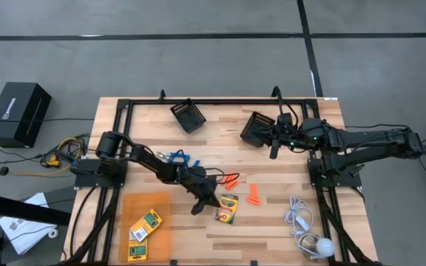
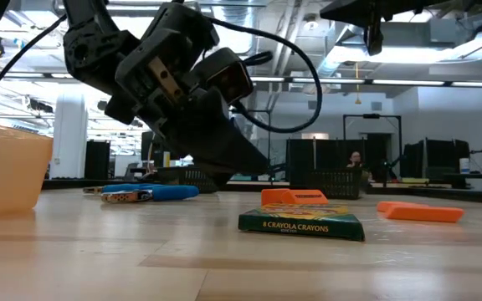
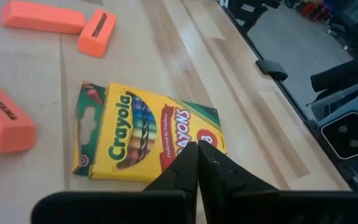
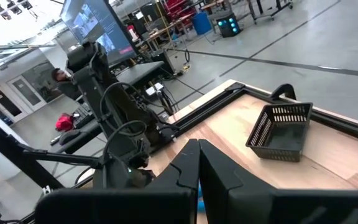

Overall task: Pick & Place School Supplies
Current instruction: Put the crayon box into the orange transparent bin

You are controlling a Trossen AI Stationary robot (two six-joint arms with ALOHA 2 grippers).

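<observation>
Just beside the crayon box (image 1: 227,210), which lies flat near the table's (image 1: 272,229) middle, the left gripper (image 1: 198,207) is held low with fingers pressed together, empty. The right gripper (image 1: 274,151) is closed too, raised near a mesh bin (image 1: 256,127).

A grey concrete floor (image 1: 198,66) crossed by dark lines surrounds the wooden table (image 1: 220,114), while long ceiling lights (image 2: 442,81), monitors (image 4: 95,28) and a seated person (image 2: 356,159) fill the workshop behind.
</observation>
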